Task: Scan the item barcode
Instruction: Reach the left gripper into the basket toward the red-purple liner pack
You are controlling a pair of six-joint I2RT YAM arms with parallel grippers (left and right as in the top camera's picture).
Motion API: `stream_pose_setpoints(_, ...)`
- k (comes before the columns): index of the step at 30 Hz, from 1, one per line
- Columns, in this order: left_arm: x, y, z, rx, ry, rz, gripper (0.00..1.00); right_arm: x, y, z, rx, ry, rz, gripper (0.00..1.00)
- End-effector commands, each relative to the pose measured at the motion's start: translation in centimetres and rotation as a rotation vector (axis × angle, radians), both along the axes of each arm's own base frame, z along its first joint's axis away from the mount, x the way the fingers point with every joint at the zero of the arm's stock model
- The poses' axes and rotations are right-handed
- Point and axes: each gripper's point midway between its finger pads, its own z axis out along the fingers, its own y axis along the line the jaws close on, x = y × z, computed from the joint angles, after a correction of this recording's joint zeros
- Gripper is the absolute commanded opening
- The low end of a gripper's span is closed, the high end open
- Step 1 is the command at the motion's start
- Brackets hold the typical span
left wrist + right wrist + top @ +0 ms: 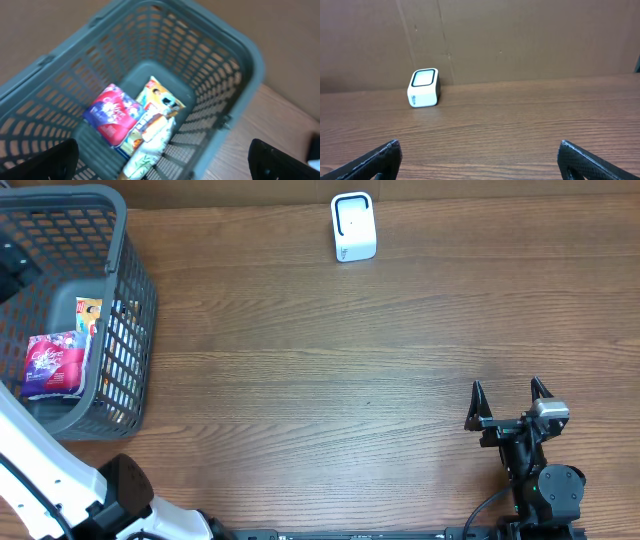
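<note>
Wood-grain table [300,380], cardboard wall behind. Nothing scanned yet: both grippers are empty, jaws fully spread. Left gripper [164,147] hovers above the basket [240,60] — item packets [112,112] lie directly below it (at least three, overlapping). Right gripper [506,392] waits low — scanner [424,88] far ahead of it.

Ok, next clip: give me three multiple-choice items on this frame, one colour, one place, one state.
1. What colour is the basket? A) grey B) red C) white
2. Where does the scanner stand? A) inside the basket B) on the table, far side, apart from the basket C) held by an arm
3. How is the right gripper? A) open, empty B) shut on the scanner C) shut, empty
Answers: 1 A, its mesh walls are grey. 2 B, bare wood surrounds it. 3 A, its fingers are spread with nothing between them.
</note>
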Motion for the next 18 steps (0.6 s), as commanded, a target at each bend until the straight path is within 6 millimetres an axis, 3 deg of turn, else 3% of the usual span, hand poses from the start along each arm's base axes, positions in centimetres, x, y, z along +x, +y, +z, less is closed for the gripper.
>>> stream_pose_setpoints(1,-0.4,2.7,-1.5,-0.063,0.012,0.115,1.0,0.0,-0.2,-0.2,-0.004,-0.003,-0.01,1.0)
stream_pose_setpoints(5,-0.5,4.9,-4.6,-0.093,0.108,0.165,1.0,0.0,-0.2,-0.2,-0.004,-0.003,-0.01,1.0)
stream_pose_setpoints(10,0.0,5.9,-8.8,-0.133,0.247,0.119,1.0,0.0,-0.2,-0.2,-0.004,-0.003,-0.01,1.0)
stream_pose_setpoints(18,1.4,7.1,-13.8,-0.212,0.355,0.115,1.0,0.0,-0.2,-0.2,-0.004,-0.003,-0.01,1.0)
